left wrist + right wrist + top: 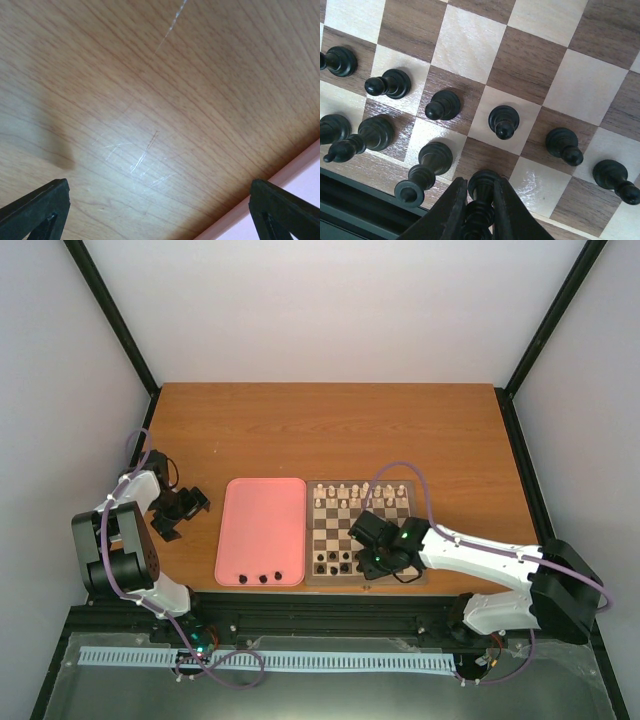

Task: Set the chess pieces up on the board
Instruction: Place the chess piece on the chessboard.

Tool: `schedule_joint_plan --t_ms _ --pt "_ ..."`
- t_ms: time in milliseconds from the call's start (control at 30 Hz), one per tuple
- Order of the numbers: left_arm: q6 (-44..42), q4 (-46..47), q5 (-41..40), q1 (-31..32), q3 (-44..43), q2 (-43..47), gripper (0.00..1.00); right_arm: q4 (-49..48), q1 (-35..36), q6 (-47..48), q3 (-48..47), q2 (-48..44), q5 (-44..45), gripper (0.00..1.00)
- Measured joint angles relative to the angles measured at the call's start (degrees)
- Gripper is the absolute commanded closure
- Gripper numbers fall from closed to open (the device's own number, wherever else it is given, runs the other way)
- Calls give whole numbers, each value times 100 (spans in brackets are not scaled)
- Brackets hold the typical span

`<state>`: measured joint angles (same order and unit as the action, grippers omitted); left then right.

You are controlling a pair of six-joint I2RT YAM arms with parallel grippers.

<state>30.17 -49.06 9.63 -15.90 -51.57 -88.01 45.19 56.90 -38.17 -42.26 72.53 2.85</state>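
Right gripper (480, 186): narrowed onto a dark piece (485, 179), fingers (451, 212) lying against both flanks of its stem; base on or just above a square of the nearest row, cannot tell which.
Left gripper (160, 200): spread wide, nothing between the jaws, over bare table (150, 90) just left of the pink tray (262, 520).
Board (335, 532): just right of the tray; pale pieces (350, 495) across the two far rows, dark pieces (333, 562) in the two near rows.
Step in hand: most likely seating a back-row dark piece on its square at the near edge.
Doing it well: bring the base down flat and centred in the square; part the fingers only a little and evenly, so neither drags the stem over; then lift straight up, since the neighbouring piece (427, 162) stands close beside and the pawn row (504, 120) just beyond.
Left to do: three stray pieces (262, 577) along the tray's near edge, so the job looks close to finished.
Right wrist view alone: the pinch itself, the square edges, the gap to each neighbour.
Top view alone: the whole layout, the tray's leftovers, both arms at once; the grip hidden under the wrist.
Left wrist view alone: scratched wood and a sliver of tray rim; no board at all.
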Motion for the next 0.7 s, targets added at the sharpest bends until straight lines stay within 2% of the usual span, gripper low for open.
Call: schedule_joint_plan --t_ms 367,467,700 --pt "0 4 2 0 0 0 0 -94 0 0 0 118 28 83" --pt "0 7 2 0 0 0 0 -92 0 0 0 122 42 79" --pt "0 9 2 0 0 0 0 -118 -4 20 0 184 59 77"
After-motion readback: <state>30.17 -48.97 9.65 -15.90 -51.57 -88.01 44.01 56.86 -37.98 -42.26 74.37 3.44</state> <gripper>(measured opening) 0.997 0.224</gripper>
